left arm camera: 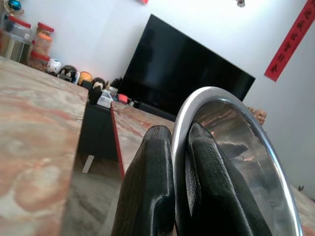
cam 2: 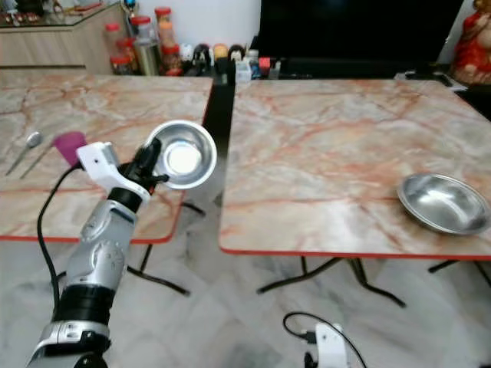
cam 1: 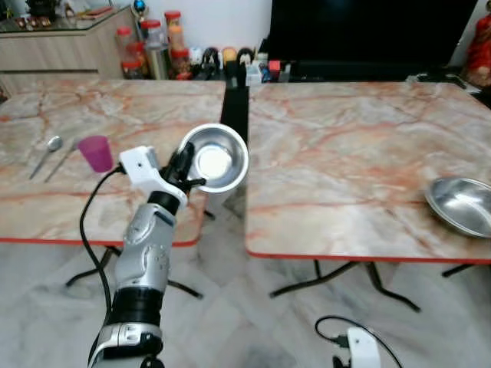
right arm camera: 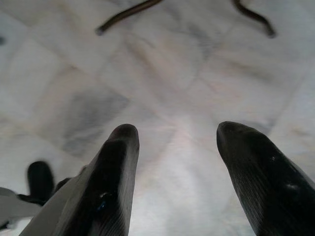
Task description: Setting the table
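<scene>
- 1 steel bowl pinched at its rim by left end effector, not yet placed.
- Right end effector idle, fingers apart.
- Cup, spoon set at 10 o'clock; second bowl on tabletop at 3.

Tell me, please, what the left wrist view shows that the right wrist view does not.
The left wrist view shows the left gripper with its fingers shut on the rim of a steel bowl, with the marble tables, a dark television and jars beyond. The right wrist view shows the right gripper open, hanging over a pale tiled floor with curved black table legs. Both look along two black fingers.
</scene>
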`<state>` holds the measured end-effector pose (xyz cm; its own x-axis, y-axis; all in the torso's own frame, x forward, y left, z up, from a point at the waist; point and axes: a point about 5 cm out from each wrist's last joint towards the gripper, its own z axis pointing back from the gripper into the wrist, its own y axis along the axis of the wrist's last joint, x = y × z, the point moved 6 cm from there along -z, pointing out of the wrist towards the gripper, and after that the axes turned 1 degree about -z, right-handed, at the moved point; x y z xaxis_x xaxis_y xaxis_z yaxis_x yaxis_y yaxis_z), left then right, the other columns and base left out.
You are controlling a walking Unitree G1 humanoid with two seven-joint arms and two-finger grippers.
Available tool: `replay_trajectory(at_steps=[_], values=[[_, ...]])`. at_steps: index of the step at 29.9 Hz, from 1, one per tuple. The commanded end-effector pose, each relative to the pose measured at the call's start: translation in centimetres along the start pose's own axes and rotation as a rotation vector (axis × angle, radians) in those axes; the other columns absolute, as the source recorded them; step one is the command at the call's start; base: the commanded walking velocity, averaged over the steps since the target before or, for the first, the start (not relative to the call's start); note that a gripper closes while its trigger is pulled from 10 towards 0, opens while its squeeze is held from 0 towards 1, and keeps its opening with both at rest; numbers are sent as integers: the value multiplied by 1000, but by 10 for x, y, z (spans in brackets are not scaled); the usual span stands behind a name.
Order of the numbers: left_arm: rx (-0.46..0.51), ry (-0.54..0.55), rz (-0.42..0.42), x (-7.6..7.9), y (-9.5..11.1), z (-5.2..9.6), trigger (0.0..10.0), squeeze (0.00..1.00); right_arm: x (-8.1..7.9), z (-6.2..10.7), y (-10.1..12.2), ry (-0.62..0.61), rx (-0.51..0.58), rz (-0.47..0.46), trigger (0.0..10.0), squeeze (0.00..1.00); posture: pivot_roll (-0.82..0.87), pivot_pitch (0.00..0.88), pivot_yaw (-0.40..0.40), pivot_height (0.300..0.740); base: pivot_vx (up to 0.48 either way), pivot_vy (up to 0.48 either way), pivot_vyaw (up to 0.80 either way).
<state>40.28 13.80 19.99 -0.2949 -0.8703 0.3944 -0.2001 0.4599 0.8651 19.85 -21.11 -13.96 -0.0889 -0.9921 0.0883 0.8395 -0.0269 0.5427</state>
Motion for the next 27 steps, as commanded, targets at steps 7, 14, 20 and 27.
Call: replay_trajectory(at_steps=[7, 14, 20, 27], values=[[15, 25, -20, -9, 6, 1, 10000, 0, -8, -1, 2, 20, 0, 14, 10000, 0, 30, 0, -18, 740, 0, -424, 0], [10, 23, -21, -9, 5, 2, 10000, 0, -9, -1, 2, 23, -1, 22, 10000, 0, 31, 0, -16, 740, 0, -421, 125], [5, 11, -20, -6, 2, 1, 10000, 0, -9, -1, 2, 22, -2, 20, 10000, 0, 31, 0, -15, 740, 0, -420, 0], [3, 5, -14, -4, 1, 0, 10000, 0, -9, -1, 3, 21, 0, 21, 10000, 0, 25, 0, -11, 740, 0, -419, 0]])
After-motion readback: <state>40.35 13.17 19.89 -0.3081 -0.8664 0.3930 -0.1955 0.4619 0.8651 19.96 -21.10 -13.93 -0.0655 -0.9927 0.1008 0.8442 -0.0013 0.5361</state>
